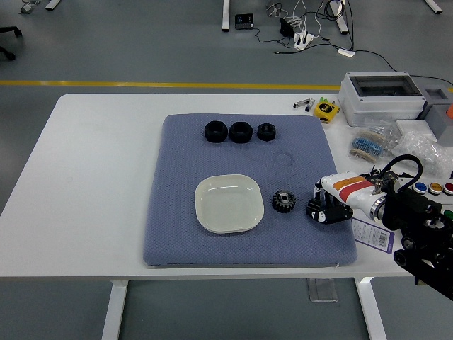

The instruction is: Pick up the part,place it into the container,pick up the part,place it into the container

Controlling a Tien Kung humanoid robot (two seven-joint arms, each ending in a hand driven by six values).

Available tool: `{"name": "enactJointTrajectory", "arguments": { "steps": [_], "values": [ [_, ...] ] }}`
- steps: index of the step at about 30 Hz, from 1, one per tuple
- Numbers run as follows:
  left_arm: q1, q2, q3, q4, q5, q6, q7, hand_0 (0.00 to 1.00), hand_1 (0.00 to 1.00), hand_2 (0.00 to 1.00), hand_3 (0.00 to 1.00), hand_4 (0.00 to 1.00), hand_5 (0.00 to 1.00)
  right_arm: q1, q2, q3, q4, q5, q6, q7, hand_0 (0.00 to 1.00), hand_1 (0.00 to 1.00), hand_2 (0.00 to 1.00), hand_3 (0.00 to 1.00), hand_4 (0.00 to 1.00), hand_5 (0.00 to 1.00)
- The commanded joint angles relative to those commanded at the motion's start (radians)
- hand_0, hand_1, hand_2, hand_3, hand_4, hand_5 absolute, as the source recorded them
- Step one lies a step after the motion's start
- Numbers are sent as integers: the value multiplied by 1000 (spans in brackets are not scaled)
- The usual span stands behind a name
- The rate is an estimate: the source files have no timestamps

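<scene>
Right hand (327, 206) low on the blue mat (177, 234), fingers curling round a small black part (316, 210), grip not clearly sealed; white dish (228, 204) well to its left, beyond the gear (284, 201).

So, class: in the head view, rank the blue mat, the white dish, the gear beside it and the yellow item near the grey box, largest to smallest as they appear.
1. Blue mat
2. White dish
3. Gear
4. Yellow item
The last two look close, and the yellow item sits farther back, so their order is unsure.
</scene>
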Motion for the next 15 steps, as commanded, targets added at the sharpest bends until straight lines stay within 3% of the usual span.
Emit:
{"name": "enactJointTrajectory", "arguments": {
  "steps": [15],
  "values": [
    [3, 0, -7, 0, 9, 1, 0, 759, 694, 735, 652, 736, 841, 2, -11, 31, 57, -16, -19, 1, 252, 253, 296, 330, 465, 334]
  ]
}}
